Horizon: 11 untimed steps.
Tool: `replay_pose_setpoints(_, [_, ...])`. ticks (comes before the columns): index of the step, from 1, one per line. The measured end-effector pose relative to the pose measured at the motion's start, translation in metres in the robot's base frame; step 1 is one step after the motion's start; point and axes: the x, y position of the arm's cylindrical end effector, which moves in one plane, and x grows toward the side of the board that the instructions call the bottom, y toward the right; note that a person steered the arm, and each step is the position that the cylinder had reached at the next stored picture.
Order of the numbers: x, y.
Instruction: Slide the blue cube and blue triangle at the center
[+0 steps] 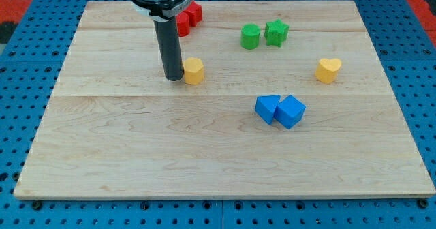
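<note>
Blue cube (291, 112) touches blue triangle (267, 108), right of centre. My tip (173, 78) far off, touching yellow block (194, 71). No claw, nothing held. Risk: off-centre push splits pair; departing tip drags yellow.

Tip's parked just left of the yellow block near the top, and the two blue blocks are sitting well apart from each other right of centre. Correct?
Not quite. The camera view shows the blue cube and blue triangle side by side, apparently touching, not well apart. The rest holds: my tip is just left of the yellow block, and the blue pair lies right of centre.

Blue cube (291, 111) touching blue triangle (267, 108) — right-centre.
</note>
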Motion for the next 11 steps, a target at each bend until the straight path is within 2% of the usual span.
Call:
replay_pose_setpoints(4, [0.001,0.035])
replay_pose_setpoints(5, [0.041,0.051])
replay_pose_setpoints(6, [0.101,0.057])
replay_pose_setpoints(7, [0.144,0.152])
replay_pose_setpoints(8, [0.138,0.235])
replay_pose_setpoints(10, [0.055,0.194])
replay_pose_setpoints(11, [0.039,0.159])
